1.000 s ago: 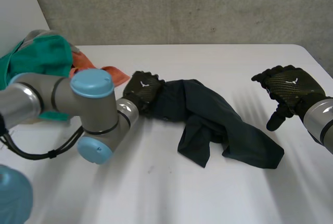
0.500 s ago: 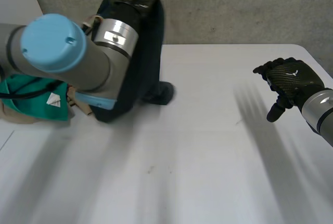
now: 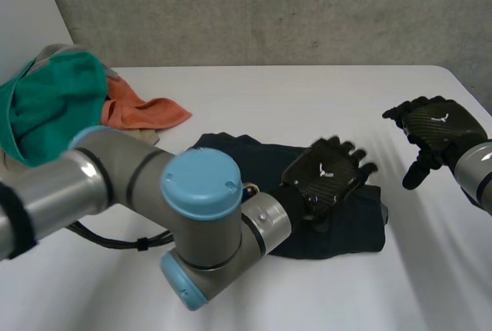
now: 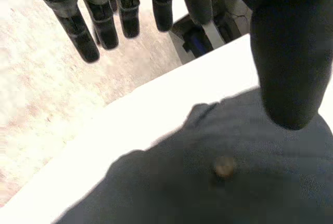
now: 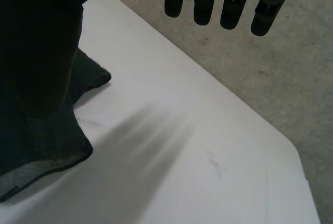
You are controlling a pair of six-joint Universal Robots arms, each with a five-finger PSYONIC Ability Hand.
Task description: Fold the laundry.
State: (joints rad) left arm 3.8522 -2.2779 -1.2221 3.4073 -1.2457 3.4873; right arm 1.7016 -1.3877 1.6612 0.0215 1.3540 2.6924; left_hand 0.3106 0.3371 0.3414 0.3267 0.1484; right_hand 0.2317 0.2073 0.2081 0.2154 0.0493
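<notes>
One dark garment [image 3: 350, 227], under L fingers [image 3: 350, 152]

No words or numbers can be read. Only marks: a small white emblem [image 3: 321, 168] on the back of the left hand [image 3: 329, 181], and a like emblem on the back of the right hand [image 3: 432, 127]. Both are too small to read, possibly a maker's logo.

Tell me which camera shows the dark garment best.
The head view: the dark garment lies spread on the table, the left hand over it. The left wrist view shows a patch with a button; the right wrist view, one hemmed corner.
</notes>
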